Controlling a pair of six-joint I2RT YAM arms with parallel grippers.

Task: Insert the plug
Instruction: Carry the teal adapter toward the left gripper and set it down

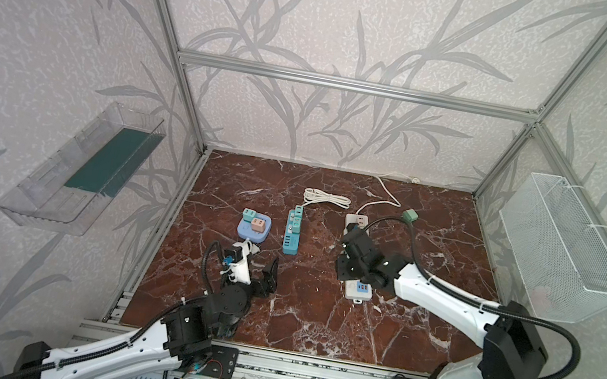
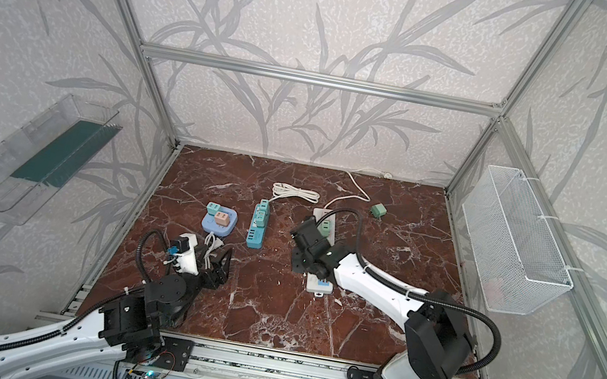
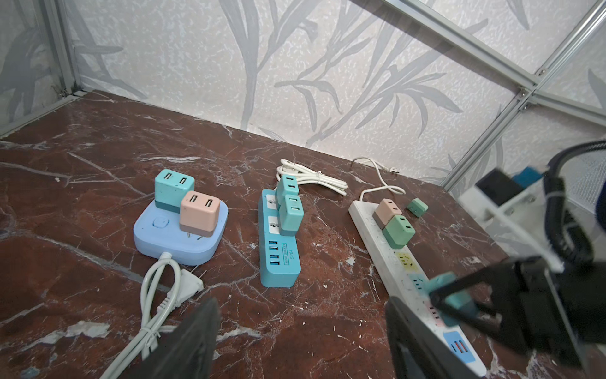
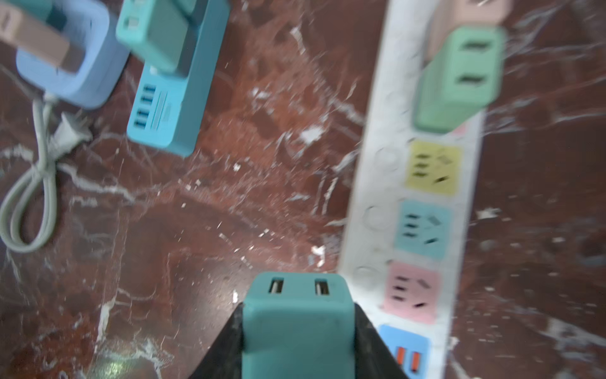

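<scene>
Teal plug (image 4: 296, 323) at the bottom centre of the right wrist view, clamped between the two black fingers (image 4: 226, 344) of the right claw (image 4: 296, 308). Two USB slots on the face toward the camera. Sits just left of the white power strip (image 4: 370, 183), level with its pink socket (image 4: 411, 292). Contact between plug and strip: impossible to tell through the blur. Higher in that frame, a blue-green socket (image 4: 423, 229) and a yellow socket (image 4: 433, 167), both bare. Then a green charger (image 4: 459, 78) plugged in, with a tan charger (image 4: 465, 13) right behind it at the top edge.

Left claw (image 3: 300, 305) at the bottom edge of the left wrist view. Hangs wide open and empty, fingers (image 3: 193, 341) apart over bare red-brown marble tabletop (image 3: 82, 164). To the left, a looped white cord (image 3: 160, 295) leading to a pale blue socket block (image 3: 154, 242). On the block, a teal charger (image 3: 173, 190) and a pink charger (image 3: 200, 213), the pink one sitting flush with no prongs showing. At frame centre, a teal power strip (image 3: 278, 265) carrying two more teal chargers, with a bundled white cable (image 3: 314, 177) behind it.

In both top views, right claw over the white power strip right of centre, left claw at the lower left of the tabletop, well apart. Small loose green cube (image 1: 411, 216) on the tabletop toward the upper right, past the strip's far end.
</scene>
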